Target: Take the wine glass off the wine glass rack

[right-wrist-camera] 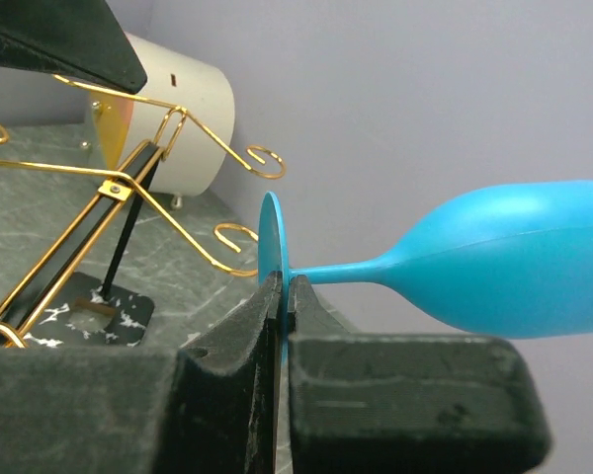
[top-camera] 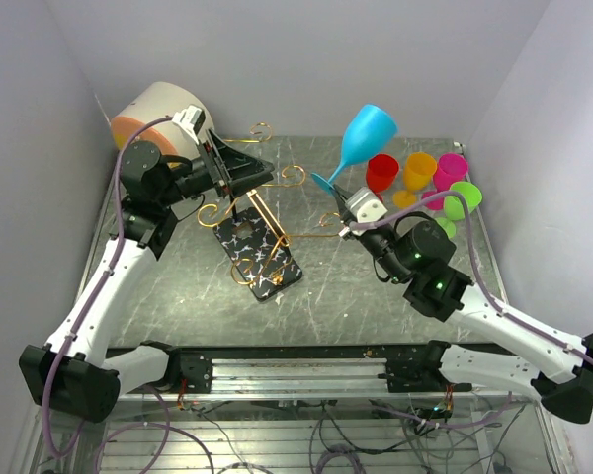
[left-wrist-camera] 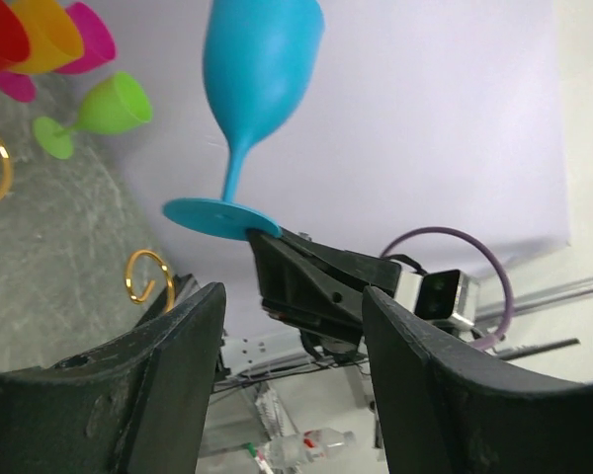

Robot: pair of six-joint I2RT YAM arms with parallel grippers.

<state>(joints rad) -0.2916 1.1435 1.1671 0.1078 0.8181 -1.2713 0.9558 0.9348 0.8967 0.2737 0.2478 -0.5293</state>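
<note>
The right gripper [right-wrist-camera: 282,291] is clamped tight on the thin round foot of the blue wine glass [right-wrist-camera: 514,252], with its two fingers pressed flat on either face of the disc. The glass hangs in the air, tilted, with its foot low at the fingers and its bowl higher, leaning toward the back wall. From above it sits to the right of the wine glass rack [top-camera: 277,272] and clear of the rack's gold arms, though the nearest curled arm end is not far from the foot.

The rack stands on the dark veined table [top-camera: 326,306], its black white-veined base angled and its thin gold wires spreading out to scroll-shaped tips.

The left gripper [top-camera: 257,170] is over the back part of the rack, close to the round beige drum [top-camera: 163,107]. Its fingers are spread wide with nothing between them (its own camera looks straight through the gap at the blue glass and the other arm). Whether a finger touches a gold wire cannot be told.

A cluster of coloured cups [top-camera: 420,170], red, orange, pink and green, stands at the back right of the table, just beyond the blue glass.
</note>
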